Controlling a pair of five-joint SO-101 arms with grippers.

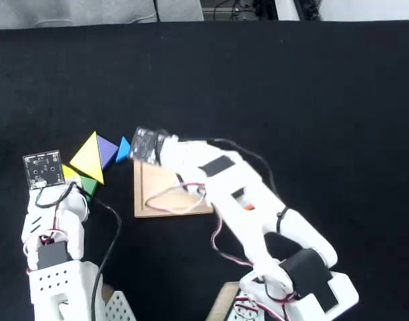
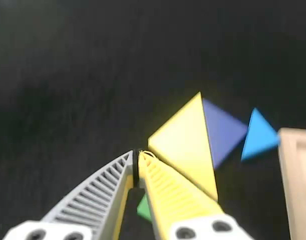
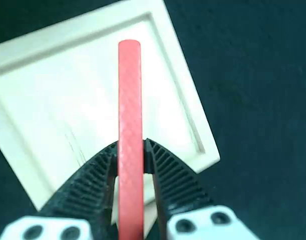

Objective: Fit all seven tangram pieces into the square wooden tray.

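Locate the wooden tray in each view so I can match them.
High view: wooden tray at centre, under the right arm.
Left wrist view: its edge just past the blue triangle.
Right wrist view: tray beneath the right gripper clamping the red piece.
Shared landmark, high and left wrist: blue triangle by the tray's far corner.

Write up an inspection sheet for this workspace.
Surface: black table, flat.
Job's things: wooden tray, bare inside where visible; yellow triangle, purple triangle, blue triangle and green piece on the table beside it; red piece held on edge over the tray.
Clutter: nothing seen.
Grippers: right gripper shut on the red piece; left gripper shut, by the yellow triangle.
Cables: black cable trails from the left arm; thin wires loop over the tray.
Surroundings: grey furniture beyond the far edge.
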